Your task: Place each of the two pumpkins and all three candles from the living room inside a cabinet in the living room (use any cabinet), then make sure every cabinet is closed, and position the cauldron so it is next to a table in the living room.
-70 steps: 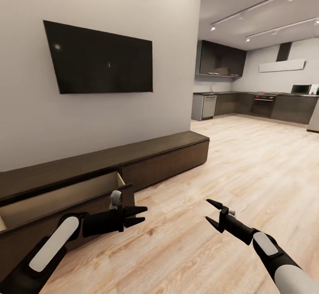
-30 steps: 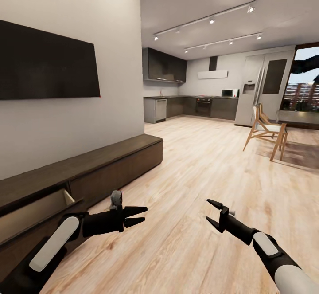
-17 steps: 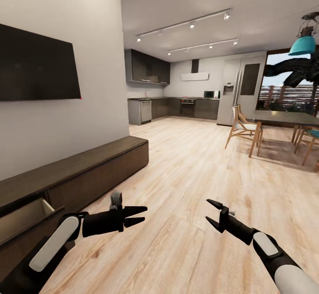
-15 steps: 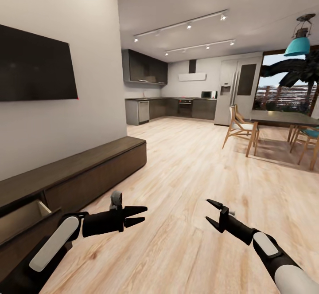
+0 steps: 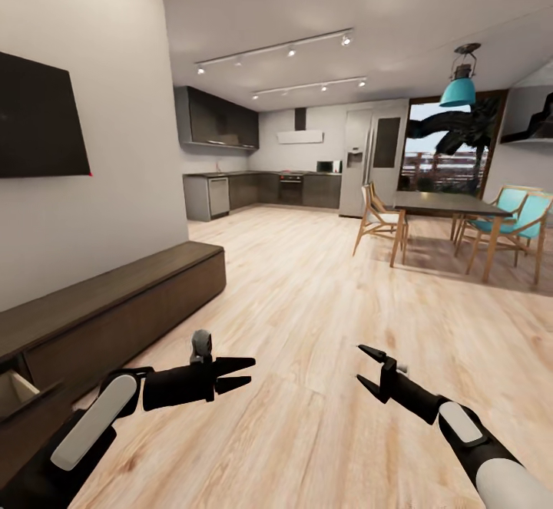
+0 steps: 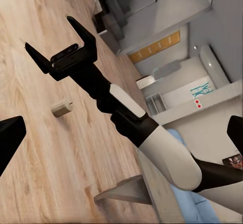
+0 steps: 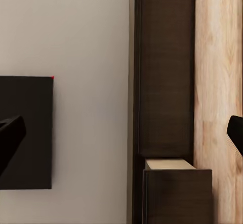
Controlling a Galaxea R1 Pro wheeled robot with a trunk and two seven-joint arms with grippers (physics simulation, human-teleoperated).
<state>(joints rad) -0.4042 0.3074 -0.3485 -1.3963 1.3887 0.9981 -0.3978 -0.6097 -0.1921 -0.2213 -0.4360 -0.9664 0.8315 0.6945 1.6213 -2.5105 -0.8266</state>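
The robot is standing on the wood floor of the open-plan room with both arms held out low in front, carrying nothing. The left gripper is showing its jaws wide apart, with nothing between them; the right gripper is holding its jaws wide apart and empty, a state the left wrist view confirms by looking across at the right gripper. The cabinet is running along the wall below the television, and one drawer at the near end is standing pulled out, so the closing step is judged not yet done. No pumpkin and no cauldron is being sighted; whether any is already stowed cannot be told. A small beige lump, possibly a candle, is lying on the floor in the left wrist view, well apart from both grippers. The right wrist view is adding the open drawer seen end-on, its pale interior edge showing against the cabinet. The head view alone is taking in the dining table and chairs beyond.
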